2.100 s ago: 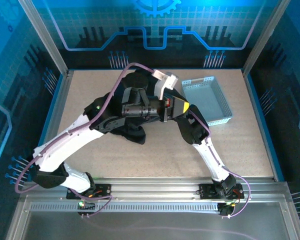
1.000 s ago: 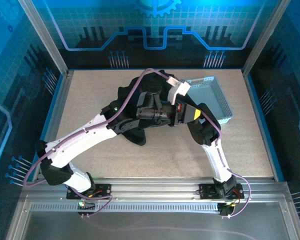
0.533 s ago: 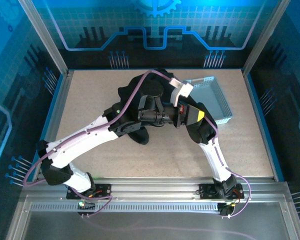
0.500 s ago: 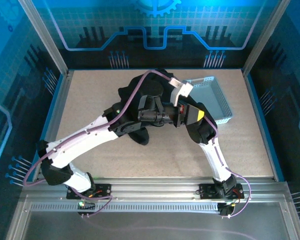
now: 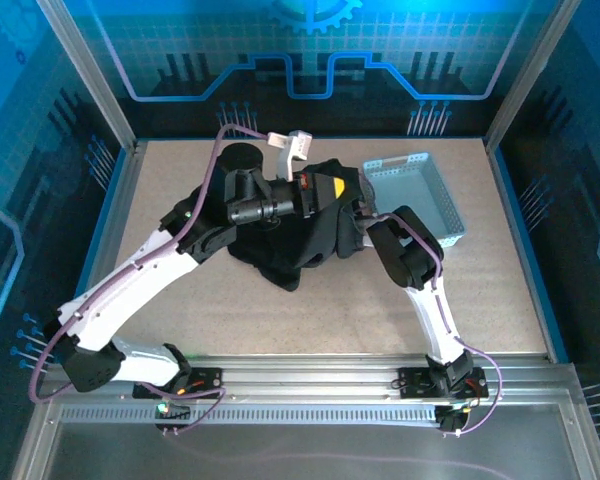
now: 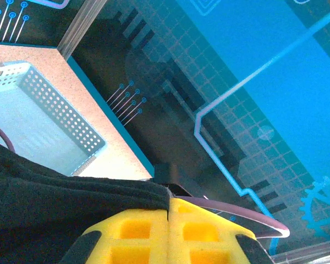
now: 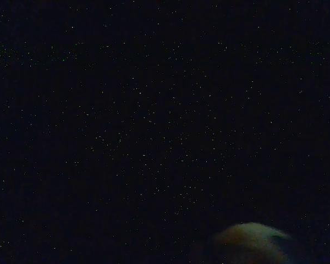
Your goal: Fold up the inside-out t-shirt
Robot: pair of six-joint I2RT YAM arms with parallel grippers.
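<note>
Top external view puts the inside-out t-shirt (image 5: 302, 240) in a bunched black heap at the middle of the table (image 5: 480, 300). Its far edge is lifted and the bulk sags down toward the near side. The heap is too crumpled for me to read a clean long axis. The mass seems to run from the lifted far-right corner down to the near-left, where a fold rests on the board.

My left gripper (image 5: 327, 188) sits on that lifted corner, and from the left wrist camera the 2 yellow pads (image 6: 137, 236) are pressed together with black cloth caught at their seam. So the shirt hangs below and nearward of that pinch.

My right arm (image 5: 408, 252) reaches in from the tray side, its forearm disappearing beneath the shirt's right edge. The right gripper is somewhere in the cloth there, and with the wrist camera dark I cannot tell whether its fingers are spread or pinching.

Just right of the shirt, touching or nearly so, stands the grey tray (image 5: 425, 205).

My judgement: the next move turns on the right gripper finding a 2nd corner, and the cloth lies left of and over it, so spreading means pulling apart sideways, away from the tray.
</note>
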